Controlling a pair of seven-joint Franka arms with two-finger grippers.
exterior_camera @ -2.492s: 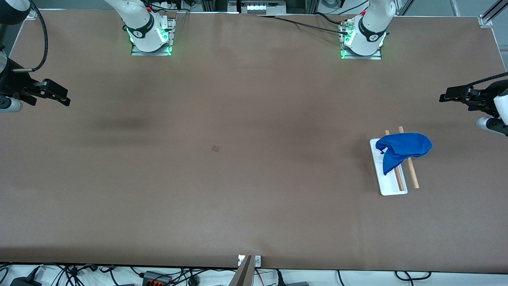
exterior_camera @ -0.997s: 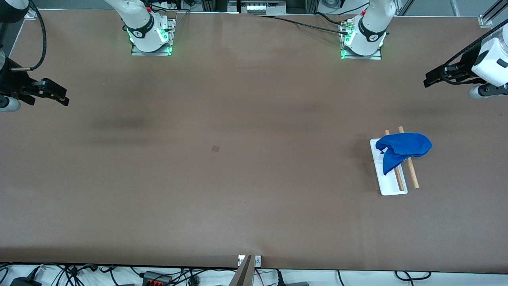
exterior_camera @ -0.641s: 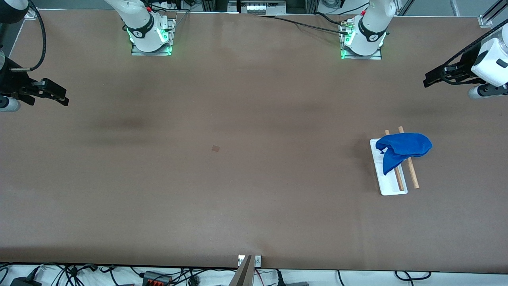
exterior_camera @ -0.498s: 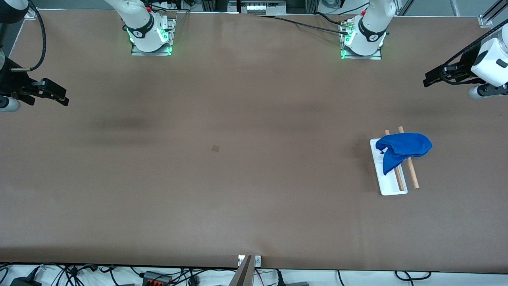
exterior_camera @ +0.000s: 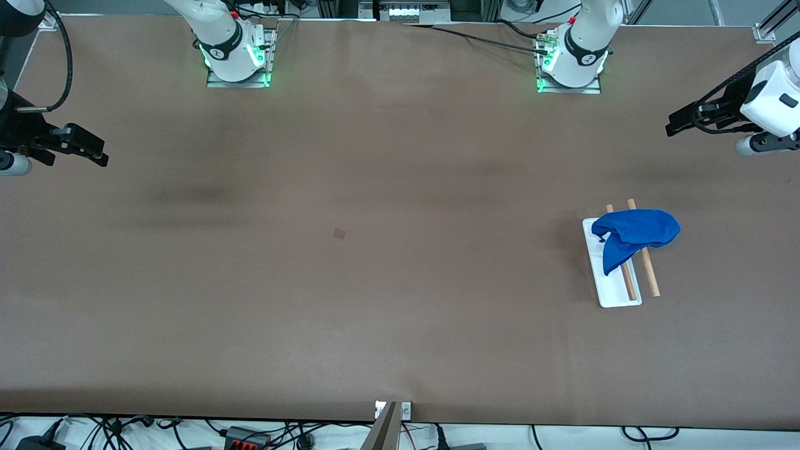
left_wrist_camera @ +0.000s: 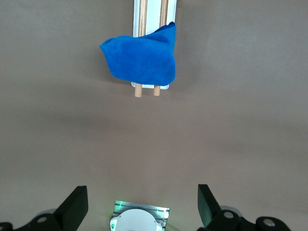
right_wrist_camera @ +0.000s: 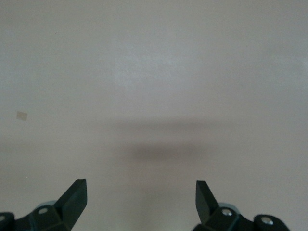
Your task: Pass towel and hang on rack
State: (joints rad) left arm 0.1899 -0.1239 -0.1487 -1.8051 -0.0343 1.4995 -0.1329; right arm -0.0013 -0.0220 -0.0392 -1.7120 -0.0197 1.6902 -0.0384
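Observation:
The blue towel (exterior_camera: 634,234) is draped over the rack (exterior_camera: 615,299), which stands toward the left arm's end of the table. It covers both wooden rods (exterior_camera: 650,278) near the end that is farther from the front camera, and one flap hangs down over the white tray. In the left wrist view the towel (left_wrist_camera: 142,60) lies across the rods (left_wrist_camera: 147,91). My left gripper (exterior_camera: 678,125) is open and empty in the air near that end of the table, well apart from the rack. My right gripper (exterior_camera: 94,153) waits open and empty over the right arm's end.
A small brown square mark (exterior_camera: 339,234) sits on the table's middle and shows in the right wrist view as the mark (right_wrist_camera: 21,115). The left arm's base (left_wrist_camera: 139,219) shows between the left fingers. Cables run along the table's front edge (exterior_camera: 250,434).
Since the earliest frame the left arm has moved a little away from the front camera and turned. Over the last second nothing has visibly moved.

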